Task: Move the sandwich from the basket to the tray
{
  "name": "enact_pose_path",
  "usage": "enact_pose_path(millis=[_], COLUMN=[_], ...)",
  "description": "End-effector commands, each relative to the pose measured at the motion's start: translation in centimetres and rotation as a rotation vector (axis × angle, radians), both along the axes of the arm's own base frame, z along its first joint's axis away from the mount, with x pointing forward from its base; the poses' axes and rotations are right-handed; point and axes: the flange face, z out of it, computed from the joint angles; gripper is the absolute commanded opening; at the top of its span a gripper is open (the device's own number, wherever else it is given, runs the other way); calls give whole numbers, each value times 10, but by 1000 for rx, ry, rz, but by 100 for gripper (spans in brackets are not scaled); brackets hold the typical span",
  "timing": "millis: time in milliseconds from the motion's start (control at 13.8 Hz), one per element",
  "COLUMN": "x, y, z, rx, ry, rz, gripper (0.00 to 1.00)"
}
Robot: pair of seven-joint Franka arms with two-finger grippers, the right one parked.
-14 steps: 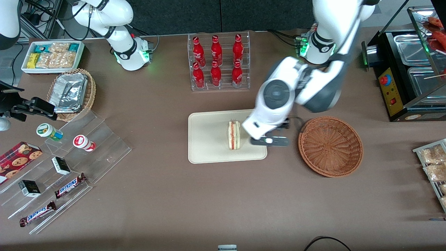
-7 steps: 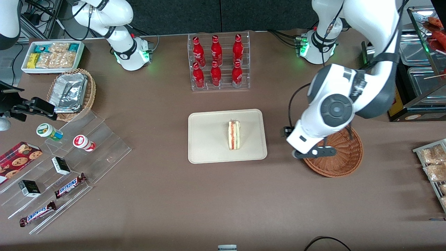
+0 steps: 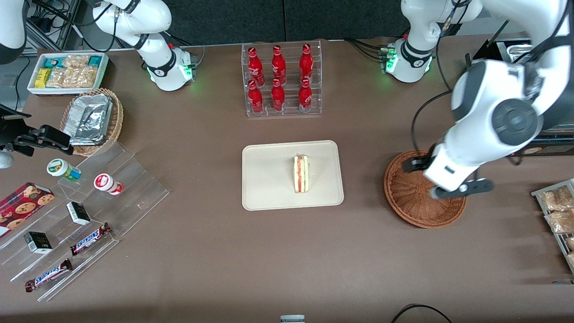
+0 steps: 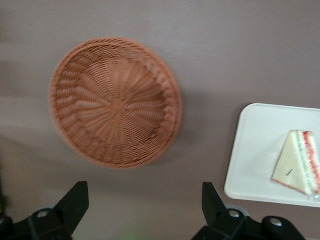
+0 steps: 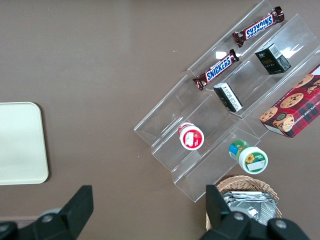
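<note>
The sandwich (image 3: 301,173) stands on its edge on the cream tray (image 3: 269,188), red and light layers showing. The reddish-brown wicker basket (image 3: 410,199) stands beside the tray toward the working arm's end and holds nothing. My left gripper (image 3: 448,179) hangs high over the basket's rim, open and empty. In the left wrist view the gripper (image 4: 145,200) has its dark fingers (image 4: 75,200) wide apart over bare table, with the basket (image 4: 116,102), the tray (image 4: 255,155) and the sandwich (image 4: 298,162) all visible. The tray's corner shows in the right wrist view (image 5: 20,145).
A rack of red bottles (image 3: 281,80) stands farther from the camera than the tray. A black appliance (image 3: 524,94) and a snack rack (image 3: 556,215) stand at the working arm's end. A white snack bin (image 3: 67,72), foil basket (image 3: 92,119) and acrylic stand (image 3: 89,215) lie toward the parked arm's end.
My gripper has swung away from the tray, passed over the basket and risen toward the working arm's end. The sandwich stays on the tray.
</note>
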Motion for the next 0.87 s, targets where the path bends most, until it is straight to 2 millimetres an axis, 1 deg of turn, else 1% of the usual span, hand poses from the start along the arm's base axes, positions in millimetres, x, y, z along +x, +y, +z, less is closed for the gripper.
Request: enact_pose_path(millis=[0,145,290,435,508,581,726,798], x=[-40,-56,-67,-70,-71,-73,-72,-72], y=[32,50,66,80,82,88,113,121], z=[32,55,78,93,102,108,111,112], rx=[-6,-10,-42,-60,-63,-64,-77,-79], ry=[27,56,51,52,54,63,68,65], rz=[-14,-34,-32,-20,-33,-44,-45,-39], gripper=[100,100,100,100,100,100,100,100])
